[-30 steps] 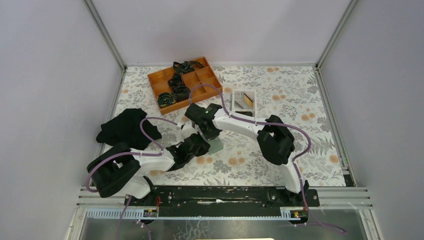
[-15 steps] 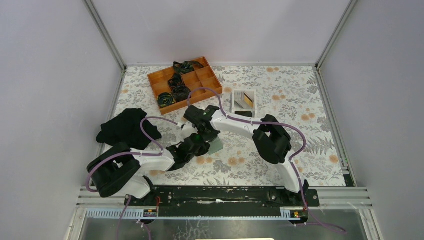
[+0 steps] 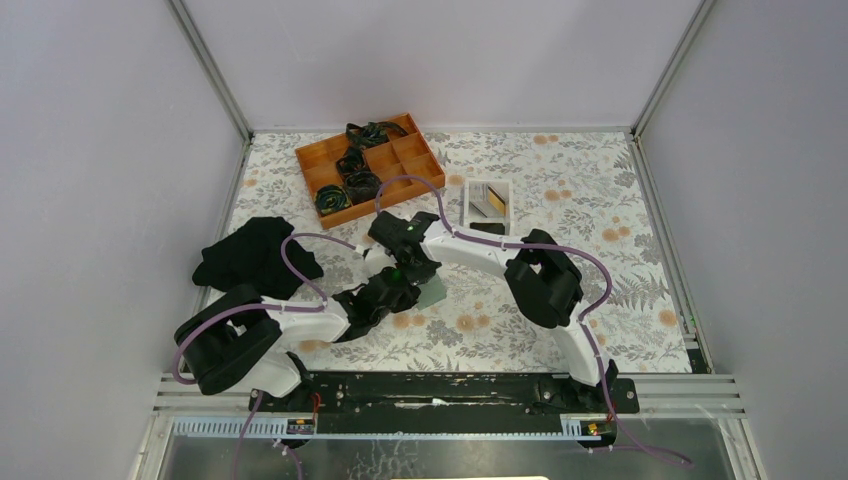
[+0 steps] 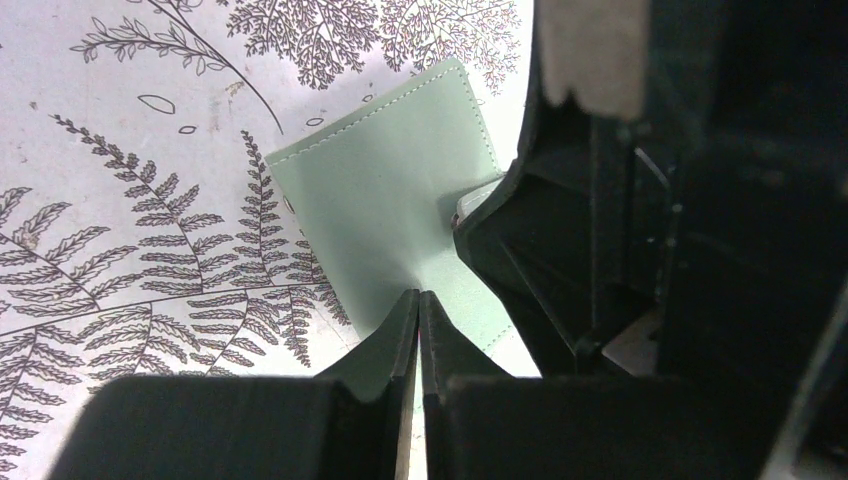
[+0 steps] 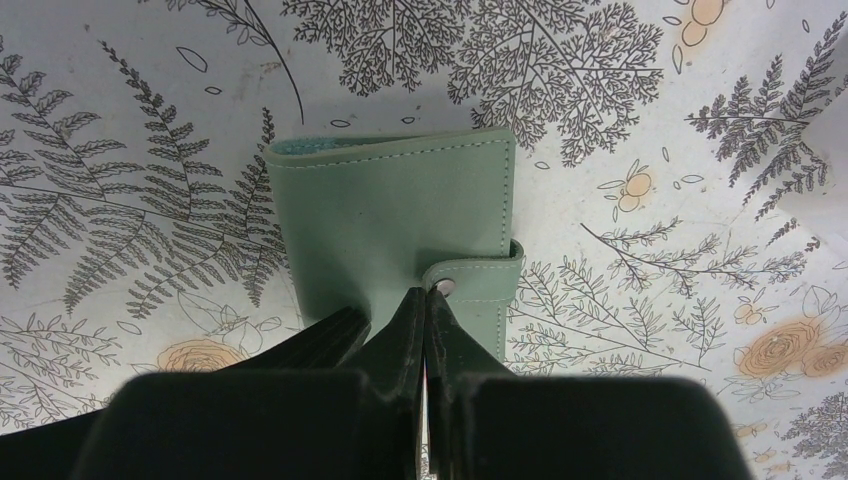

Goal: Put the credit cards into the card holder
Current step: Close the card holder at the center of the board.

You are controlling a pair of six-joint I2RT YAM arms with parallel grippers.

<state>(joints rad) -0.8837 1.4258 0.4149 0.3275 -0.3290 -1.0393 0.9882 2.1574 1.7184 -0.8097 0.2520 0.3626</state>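
One wallet lies flat near the middle of the table, well apart from every edge, with open table to its right and toward the near rail. Its stitched edges are square, and its tab wraps round the right edge to a snap. The right hand is closed tight, its tips at the snap. The left hand is also closed to a thin slit, its tips on the wallet's near edge just beside the right hand; whether either pinches the leather cannot be told. The cards lie in one white tray farther back, too small to count. One orange box stands back left, and one black cloth lies left.
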